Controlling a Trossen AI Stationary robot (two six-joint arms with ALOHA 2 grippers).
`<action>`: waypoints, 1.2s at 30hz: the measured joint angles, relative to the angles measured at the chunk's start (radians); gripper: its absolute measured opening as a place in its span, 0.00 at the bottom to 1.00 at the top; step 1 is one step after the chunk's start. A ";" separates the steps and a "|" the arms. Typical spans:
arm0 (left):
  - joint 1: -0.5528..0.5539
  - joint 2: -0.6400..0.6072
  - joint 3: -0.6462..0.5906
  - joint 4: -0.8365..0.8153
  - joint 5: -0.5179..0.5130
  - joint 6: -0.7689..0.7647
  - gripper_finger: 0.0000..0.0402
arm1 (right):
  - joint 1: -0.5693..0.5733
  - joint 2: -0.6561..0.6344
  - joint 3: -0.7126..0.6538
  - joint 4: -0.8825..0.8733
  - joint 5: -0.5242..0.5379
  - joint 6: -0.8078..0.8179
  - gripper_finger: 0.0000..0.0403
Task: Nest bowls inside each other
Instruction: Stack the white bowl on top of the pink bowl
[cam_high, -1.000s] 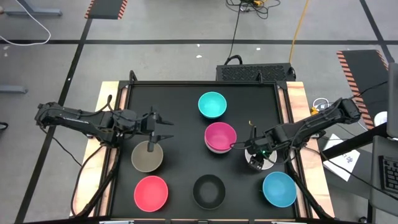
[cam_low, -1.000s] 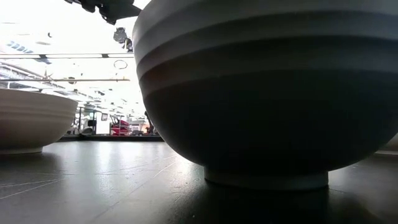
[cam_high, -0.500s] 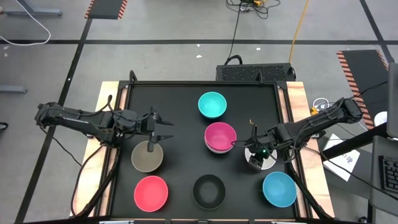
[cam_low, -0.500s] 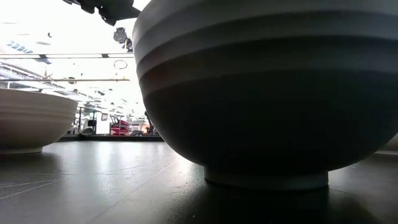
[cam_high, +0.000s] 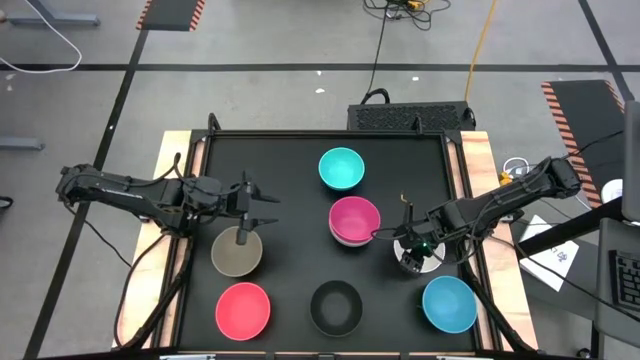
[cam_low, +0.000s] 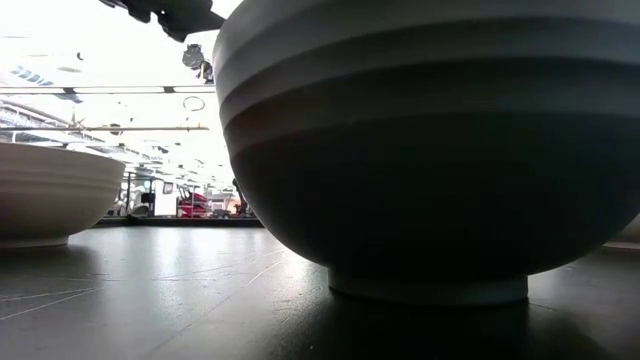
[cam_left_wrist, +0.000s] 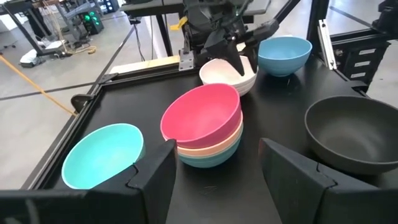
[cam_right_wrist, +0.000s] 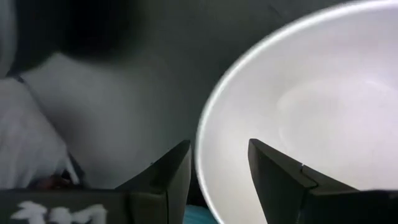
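Observation:
My right gripper (cam_high: 410, 255) points down at the white bowl (cam_high: 432, 262) near the table's right edge. It is open, with one finger inside the bowl's rim (cam_right_wrist: 205, 143) and one outside. My left gripper (cam_high: 268, 207) hangs open in the air at the left, just beyond the olive-grey bowl (cam_high: 235, 255). At the table's middle a magenta bowl (cam_left_wrist: 202, 118) sits tilted in a salmon bowl and a turquoise one. Standing singly on their feet are a turquoise bowl (cam_high: 341, 168), a pink-red bowl (cam_high: 243, 308), a black bowl (cam_high: 335, 307) and a blue bowl (cam_high: 449, 303).
The black tabletop has a raised frame (cam_high: 200, 230) along its sides. In the low view the black bowl (cam_low: 430, 150) fills most of the picture. Bare tabletop lies between the olive-grey bowl and the magenta stack.

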 joint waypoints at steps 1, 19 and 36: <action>0.000 0.000 0.000 0.000 0.000 0.000 0.57 | 0.001 0.012 0.000 -0.001 -0.001 -0.006 0.37; 0.000 0.000 0.000 0.021 0.007 -0.001 0.57 | -0.007 0.047 0.001 0.034 0.031 -0.062 0.37; 0.000 0.000 0.000 -0.001 0.008 -0.002 0.57 | 0.006 0.056 0.063 -0.076 0.075 -0.054 0.37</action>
